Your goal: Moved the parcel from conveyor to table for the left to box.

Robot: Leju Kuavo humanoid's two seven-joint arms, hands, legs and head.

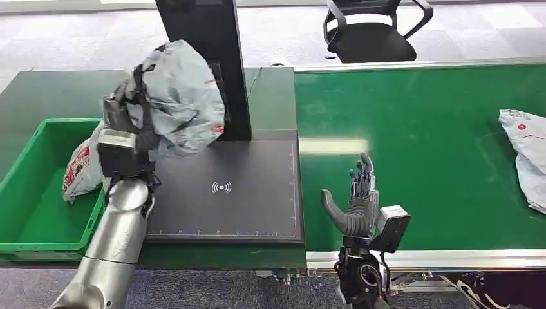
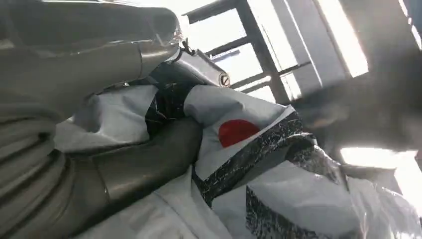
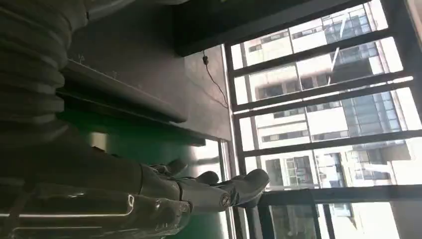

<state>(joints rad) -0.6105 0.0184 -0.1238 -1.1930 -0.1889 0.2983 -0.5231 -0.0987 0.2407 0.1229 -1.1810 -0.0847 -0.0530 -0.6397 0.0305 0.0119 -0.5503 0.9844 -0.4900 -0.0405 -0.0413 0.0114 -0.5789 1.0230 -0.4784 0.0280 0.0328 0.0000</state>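
Left robot hand [image 1: 125, 138] gripping a crumpled grey parcel [image 1: 180, 96], upper left of the frame, raised over the table [image 1: 270, 96]. Right robot hand [image 1: 357, 203] lower centre, fingers spread wide, apparently holding nothing, above the green conveyor [image 1: 418, 129].

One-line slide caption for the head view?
Left hand holds grey parcel above scanner pad; right hand open.

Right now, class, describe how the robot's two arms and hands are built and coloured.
Left arm: smooth silver tube, ending in a dark left hand with a grey box at the wrist. Right hand: grey thumb, darker fingers, a black camera block beside its wrist, black cabling below.
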